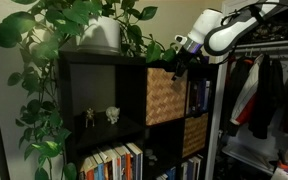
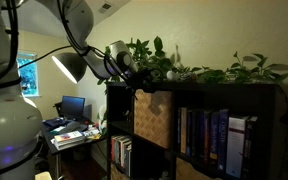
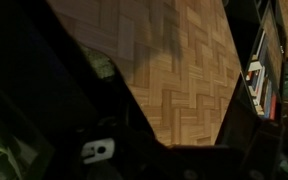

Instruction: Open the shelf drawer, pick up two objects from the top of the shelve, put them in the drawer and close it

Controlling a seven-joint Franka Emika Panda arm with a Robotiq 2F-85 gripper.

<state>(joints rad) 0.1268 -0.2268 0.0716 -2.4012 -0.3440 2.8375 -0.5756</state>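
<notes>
The shelf drawer is a woven basket (image 1: 165,95) in an upper cubby of the black cube shelf (image 1: 104,90); it also shows in the other exterior view (image 2: 152,118). It sits pushed in. My gripper (image 1: 180,55) hovers at the basket's top front edge, just under the shelf top (image 2: 134,76). In the wrist view the woven front (image 3: 174,50) fills the gap between my two dark fingers (image 3: 164,100), which stand wide apart and hold nothing. A potted plant (image 1: 102,35) and its leaves cover the shelf top; I can make out small objects there.
A second woven basket (image 1: 194,135) sits lower. Two small figurines (image 1: 100,117) stand in an open cubby. Books fill lower cubbies (image 1: 114,162) and the right-hand ones (image 2: 206,135). Clothes hang beside the shelf (image 1: 259,95). A desk with a monitor (image 2: 72,106) stands behind.
</notes>
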